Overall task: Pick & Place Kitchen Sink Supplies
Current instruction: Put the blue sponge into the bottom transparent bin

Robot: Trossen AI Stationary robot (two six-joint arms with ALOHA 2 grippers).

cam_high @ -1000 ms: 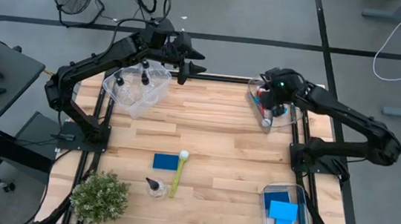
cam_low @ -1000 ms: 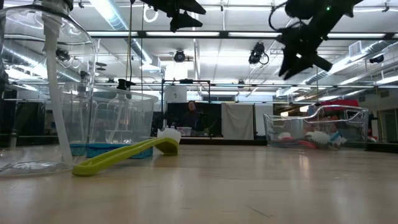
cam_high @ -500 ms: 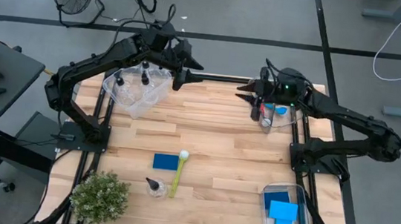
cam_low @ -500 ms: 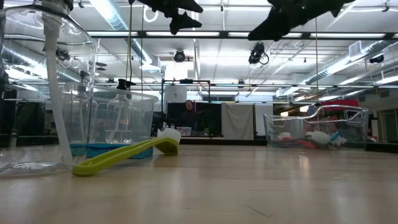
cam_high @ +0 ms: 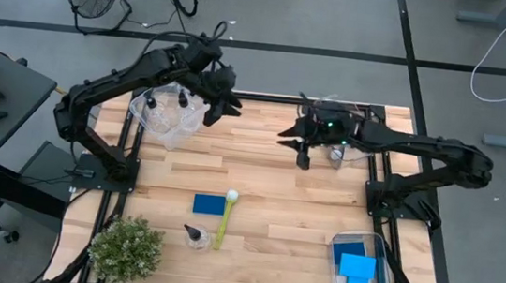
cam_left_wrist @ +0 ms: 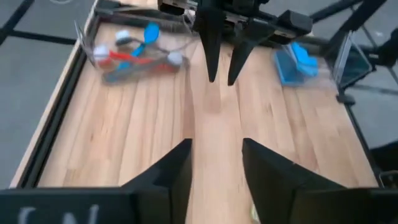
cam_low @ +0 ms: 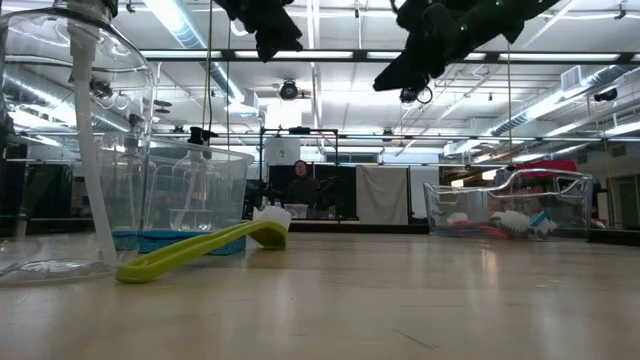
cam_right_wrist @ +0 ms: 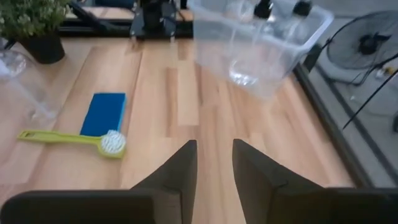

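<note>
Both grippers hang empty above the bench's far half, left gripper (cam_high: 222,101) and right gripper (cam_high: 296,144) each with fingers spread. Near the front edge lie a blue sponge (cam_high: 209,204), yellow-green brush (cam_high: 226,217) and small bottle (cam_high: 194,236).

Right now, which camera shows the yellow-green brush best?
The right wrist view: the whole yellow-green brush lies unobstructed beside a blue sponge. The high view shows it whole but small; the low view sees it edge-on. The left wrist view misses it.
</note>
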